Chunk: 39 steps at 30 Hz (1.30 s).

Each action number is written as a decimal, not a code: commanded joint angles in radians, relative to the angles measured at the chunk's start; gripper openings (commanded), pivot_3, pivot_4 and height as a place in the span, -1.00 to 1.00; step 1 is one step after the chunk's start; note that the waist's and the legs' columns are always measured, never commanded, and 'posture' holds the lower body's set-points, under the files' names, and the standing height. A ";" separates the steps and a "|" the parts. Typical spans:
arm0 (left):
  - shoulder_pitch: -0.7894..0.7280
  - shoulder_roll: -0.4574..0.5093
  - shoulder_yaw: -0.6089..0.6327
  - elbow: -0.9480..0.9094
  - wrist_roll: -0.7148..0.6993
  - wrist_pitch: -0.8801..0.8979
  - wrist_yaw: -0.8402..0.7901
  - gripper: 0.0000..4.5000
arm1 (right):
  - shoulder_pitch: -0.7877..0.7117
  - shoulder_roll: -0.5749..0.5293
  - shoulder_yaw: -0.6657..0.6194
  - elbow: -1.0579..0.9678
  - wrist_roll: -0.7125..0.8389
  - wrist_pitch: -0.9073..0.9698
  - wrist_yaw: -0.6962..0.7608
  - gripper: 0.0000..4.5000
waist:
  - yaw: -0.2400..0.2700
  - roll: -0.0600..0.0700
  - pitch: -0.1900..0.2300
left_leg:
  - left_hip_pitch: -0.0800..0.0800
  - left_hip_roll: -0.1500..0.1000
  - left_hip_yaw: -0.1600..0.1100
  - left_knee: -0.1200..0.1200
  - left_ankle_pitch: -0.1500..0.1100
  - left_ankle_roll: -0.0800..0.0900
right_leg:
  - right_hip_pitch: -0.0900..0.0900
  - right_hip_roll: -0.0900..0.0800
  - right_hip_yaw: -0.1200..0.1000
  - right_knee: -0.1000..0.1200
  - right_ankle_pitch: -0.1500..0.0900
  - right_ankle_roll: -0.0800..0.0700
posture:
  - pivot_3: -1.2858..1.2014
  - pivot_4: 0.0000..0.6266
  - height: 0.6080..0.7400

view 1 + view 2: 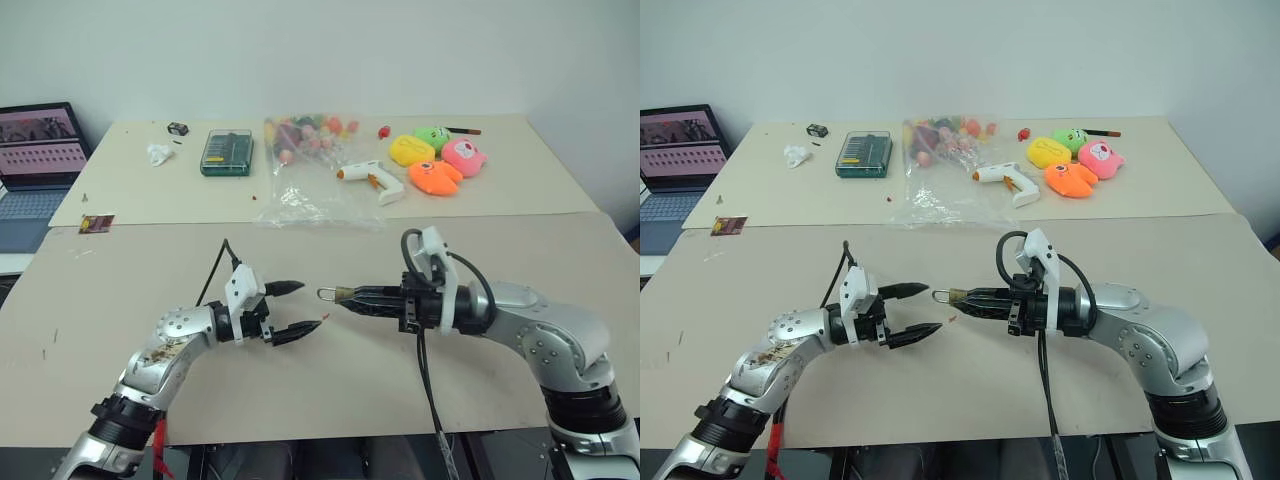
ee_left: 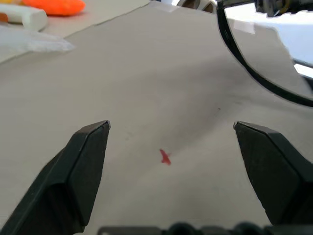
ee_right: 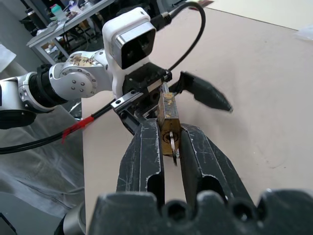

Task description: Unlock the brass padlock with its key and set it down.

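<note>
My right gripper is shut on the brass padlock and holds it above the near table. The lock's silver shackle points toward my left gripper. A small silver piece, which looks like the key, sticks out of the lock's near end between the fingers. My left gripper is open, just short of the shackle and slightly lower, with nothing between its fingers. A red speck lies on the table under it.
On the far table are a green bit-set box, a clear bag of colourful pieces, a white glue gun and several bright plush toys. A laptop stands at the far left. A cable hangs from my right wrist.
</note>
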 commanded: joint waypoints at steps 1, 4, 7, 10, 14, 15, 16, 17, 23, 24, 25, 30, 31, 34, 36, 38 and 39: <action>-0.009 -0.006 0.048 -0.083 -0.071 0.102 0.002 0.16 | 0.008 -0.012 -0.028 -0.044 0.027 -0.009 0.006 -0.96 | 0.001 0.000 0.000 | 0.000 0.000 0.000 0.000 0.000 0.000 | 0.000 0.000 0.000 0.000 0.000 0.000 | 0.03 -0.52 1.00; -0.018 -0.017 0.070 -0.088 -0.094 0.154 0.003 -0.35 | 0.022 -0.021 -0.028 -0.045 0.023 -0.020 0.016 -0.96 | 0.002 0.000 0.000 | 0.000 0.000 0.000 0.000 0.000 -0.001 | 0.000 0.000 0.000 0.000 0.000 0.000 | 0.03 -0.52 1.00; -0.021 -0.026 0.091 -0.088 -0.127 0.211 0.000 -0.85 | 0.036 -0.031 -0.032 -0.046 0.025 -0.028 0.027 -0.96 | 0.001 0.000 0.000 | 0.000 0.000 0.000 0.000 0.002 -0.004 | 0.000 0.000 0.000 0.000 0.000 0.000 | 0.03 -0.52 1.00; -0.027 -0.035 0.102 -0.102 -0.163 0.274 0.001 -0.98 | 0.037 -0.032 -0.028 -0.040 0.019 -0.036 0.030 -0.96 | 0.002 0.000 0.000 | 0.000 0.000 0.000 0.000 0.002 -0.004 | 0.000 0.000 0.000 0.000 0.000 0.000 | 0.03 -0.52 1.00; -0.007 -0.006 0.067 -0.150 -0.131 0.290 -0.046 -0.98 | 0.038 -0.030 -0.025 -0.036 0.013 -0.041 0.034 -0.96 | 0.002 0.000 0.000 | 0.000 0.000 0.000 0.000 0.002 -0.004 | 0.000 0.000 0.000 0.000 0.000 0.000 | 0.03 -0.52 1.00; -0.002 -0.008 0.069 -0.156 -0.136 0.301 -0.046 -0.98 | 0.039 -0.029 -0.025 -0.037 0.012 -0.042 0.034 -0.96 | 0.001 0.000 0.000 | 0.000 0.000 0.000 0.000 0.002 -0.004 | 0.000 0.000 0.000 0.000 0.000 0.000 | 0.03 -0.52 1.00; 0.001 -0.010 0.071 -0.162 -0.144 0.313 -0.046 -0.98 | 0.038 -0.027 -0.023 -0.036 0.010 -0.042 0.034 -0.96 | 0.001 0.000 0.000 | 0.000 0.000 0.000 0.000 0.002 -0.004 | 0.000 0.000 0.000 0.000 0.000 0.000 | 0.03 -0.52 1.00; 0.003 -0.011 0.072 -0.172 -0.152 0.323 -0.051 -0.98 | 0.038 -0.026 -0.022 -0.037 0.010 -0.043 0.033 -0.96 | 0.003 0.000 0.000 | 0.000 0.000 0.000 0.000 0.002 -0.004 | 0.000 0.000 0.000 0.000 0.000 0.000 | 0.03 -0.52 1.00; -0.006 -0.037 0.098 -0.187 -0.186 0.368 -0.033 -0.98 | 0.035 -0.022 -0.015 -0.039 0.012 -0.037 0.031 -0.96 | 0.005 0.000 0.000 | 0.000 0.000 0.000 0.000 0.002 -0.004 | 0.000 0.000 0.000 -0.001 0.000 0.000 | 0.03 -0.52 1.00; -0.007 -0.040 0.101 -0.187 -0.189 0.370 -0.031 -0.98 | 0.036 -0.022 -0.014 -0.040 0.013 -0.036 0.032 -0.96 | 0.005 0.000 0.000 | 0.000 0.000 0.000 0.000 0.002 -0.004 | 0.000 0.000 0.000 -0.001 0.000 0.000 | 0.03 -0.52 1.00; -0.007 -0.042 0.104 -0.187 -0.190 0.373 -0.029 -0.98 | 0.038 -0.024 -0.014 -0.041 0.014 -0.035 0.033 -0.96 | 0.005 0.000 0.000 | 0.000 0.000 0.000 0.000 0.002 -0.004 | 0.000 0.000 0.000 -0.001 0.000 0.000 | 0.03 -0.52 1.00; -0.003 -0.051 0.116 -0.180 -0.183 0.381 -0.024 -0.98 | 0.042 -0.026 -0.029 -0.050 0.037 -0.023 0.031 -0.96 | 0.006 0.000 0.000 | 0.000 0.000 0.000 0.000 0.002 -0.004 | 0.000 0.000 0.000 -0.001 0.000 0.000 | 0.03 -0.52 1.00; -0.002 -0.053 0.116 -0.180 -0.181 0.382 -0.022 -0.98 | 0.040 -0.026 -0.033 -0.050 0.045 -0.019 0.030 -0.96 | 0.006 0.000 0.000 | 0.000 0.000 0.000 0.000 0.002 -0.004 | 0.000 0.000 0.000 -0.001 0.000 0.000 | 0.03 -0.52 1.00; -0.002 -0.061 0.118 -0.181 -0.178 0.388 -0.014 -0.98 | 0.037 -0.036 -0.036 -0.056 0.068 -0.006 0.037 -0.96 | 0.007 0.000 0.000 | 0.000 0.000 0.000 0.000 0.002 -0.004 | 0.000 0.000 0.000 -0.001 0.000 0.000 | 0.03 -0.52 1.00; -0.003 -0.065 0.120 -0.179 -0.177 0.391 -0.006 -0.98 | 0.036 -0.041 -0.034 -0.058 0.075 -0.003 0.039 -0.96 | 0.007 0.000 0.000 | 0.000 0.000 0.000 0.000 0.002 -0.004 | 0.000 0.000 0.000 -0.001 0.000 0.000 | 0.03 -0.52 1.00; -0.009 -0.069 0.123 -0.177 -0.179 0.395 0.001 -0.98 | 0.037 -0.049 -0.024 -0.062 0.082 0.001 0.040 -0.96 | 0.008 0.000 0.000 | 0.000 0.000 0.000 0.000 0.002 -0.004 | 0.000 0.000 0.000 -0.001 0.000 0.000 | 0.03 -0.52 1.00; -0.012 -0.070 0.125 -0.176 -0.180 0.397 0.004 -0.98 | 0.037 -0.052 -0.020 -0.064 0.084 0.002 0.041 -0.96 | 0.008 0.000 0.000 | 0.000 0.000 0.000 0.000 0.002 -0.004 | 0.000 0.000 0.000 -0.001 0.000 0.000 | 0.03 -0.52 1.00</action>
